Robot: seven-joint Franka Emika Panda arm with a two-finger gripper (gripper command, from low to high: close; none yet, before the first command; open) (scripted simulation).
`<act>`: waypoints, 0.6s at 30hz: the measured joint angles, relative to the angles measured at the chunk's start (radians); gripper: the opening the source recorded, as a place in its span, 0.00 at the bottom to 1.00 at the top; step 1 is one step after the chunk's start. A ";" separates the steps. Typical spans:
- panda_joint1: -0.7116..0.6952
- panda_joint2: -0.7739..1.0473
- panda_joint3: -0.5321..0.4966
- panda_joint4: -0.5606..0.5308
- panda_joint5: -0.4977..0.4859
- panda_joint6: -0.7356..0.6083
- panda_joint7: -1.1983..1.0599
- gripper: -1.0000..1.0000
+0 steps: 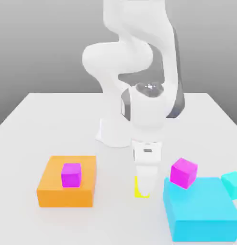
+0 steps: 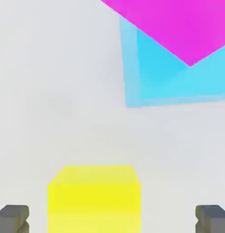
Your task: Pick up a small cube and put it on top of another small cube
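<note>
**Hand poised over the yellow cube**

White table (image 1: 24, 143) carries, from left, an orange block (image 1: 48, 189), then the small yellow cube (image 2: 93, 198) at lower centre. Wide open and empty, the hand (image 2: 112, 218) straddles it; closing squarely seems best.

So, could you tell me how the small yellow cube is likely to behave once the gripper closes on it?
The small yellow cube looks rigid with flat faces, so it should grip squarely and not roll. It sits between the open fingers, off centre, but tipping seems unlikely.
</note>
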State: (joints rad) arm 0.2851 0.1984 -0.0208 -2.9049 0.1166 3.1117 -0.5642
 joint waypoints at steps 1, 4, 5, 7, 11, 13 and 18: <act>-0.012 0.019 0.011 0.002 0.001 0.016 -0.003 0.50; -0.038 0.069 0.032 0.005 -0.001 0.057 -0.010 0.00; -0.038 0.069 0.032 0.005 -0.001 0.057 -0.010 0.00; -0.038 0.069 0.032 0.005 -0.001 0.057 -0.010 0.00; -0.039 0.068 0.032 0.005 -0.002 0.055 -0.009 0.00; -0.026 0.040 0.022 0.003 -0.003 0.031 -0.003 0.00; 0.019 -0.054 -0.026 -0.007 -0.033 -0.046 0.028 0.00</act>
State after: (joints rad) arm 0.3043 0.1446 -0.0470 -2.9124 0.0831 3.0654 -0.5364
